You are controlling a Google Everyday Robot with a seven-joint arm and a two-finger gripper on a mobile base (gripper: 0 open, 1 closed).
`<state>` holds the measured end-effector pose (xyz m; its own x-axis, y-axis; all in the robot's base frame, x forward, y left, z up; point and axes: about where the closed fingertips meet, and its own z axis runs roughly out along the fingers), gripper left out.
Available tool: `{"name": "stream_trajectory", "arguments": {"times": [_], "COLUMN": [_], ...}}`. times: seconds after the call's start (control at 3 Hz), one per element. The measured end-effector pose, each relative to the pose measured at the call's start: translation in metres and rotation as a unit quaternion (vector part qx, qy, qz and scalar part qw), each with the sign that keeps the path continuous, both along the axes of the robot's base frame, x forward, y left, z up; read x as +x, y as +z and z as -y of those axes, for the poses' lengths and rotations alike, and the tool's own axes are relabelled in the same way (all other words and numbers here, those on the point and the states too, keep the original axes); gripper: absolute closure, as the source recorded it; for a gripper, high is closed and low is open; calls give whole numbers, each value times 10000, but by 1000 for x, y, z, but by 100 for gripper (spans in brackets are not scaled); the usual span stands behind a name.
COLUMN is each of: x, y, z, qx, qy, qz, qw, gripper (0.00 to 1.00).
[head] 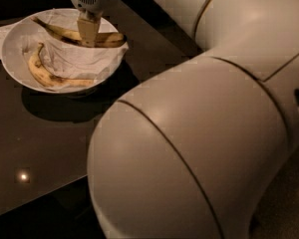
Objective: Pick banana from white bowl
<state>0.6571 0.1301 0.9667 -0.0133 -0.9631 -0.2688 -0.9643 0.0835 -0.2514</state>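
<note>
The banana [111, 39] is stretched across the far side of the white bowl [10, 46], which has crumpled paper [74, 59] lining it, its long dark stem pointing toward the bowl's left rim. The gripper [88, 36] is reaching straight down over the bowl and sitting right at the banana's middle, covering part of it; from where I am standing I cannot tell whether it is clamping the fruit or not. A second, more curved banana [50, 76] is lying in the near left part of the bowl. The bowl is sitting on a dark glossy table [50, 148], and to the bowl's right the robot's bulky pale arm [199, 148] is filling the room.
</note>
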Motion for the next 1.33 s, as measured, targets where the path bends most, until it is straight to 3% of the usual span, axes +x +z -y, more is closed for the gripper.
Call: {"name": "stream_trajectory", "arguments": {"times": [0.67, 1.0, 1.33], "x": [-28, -30, -46], "y": [12, 15, 24], "z": [59, 63, 87], "qx": [-114, -90, -140], "qy": [-599, -643, -977], "qz": [-130, -100, -66], "qw": [9981, 9978, 9951], "gripper": [100, 100, 100]}}
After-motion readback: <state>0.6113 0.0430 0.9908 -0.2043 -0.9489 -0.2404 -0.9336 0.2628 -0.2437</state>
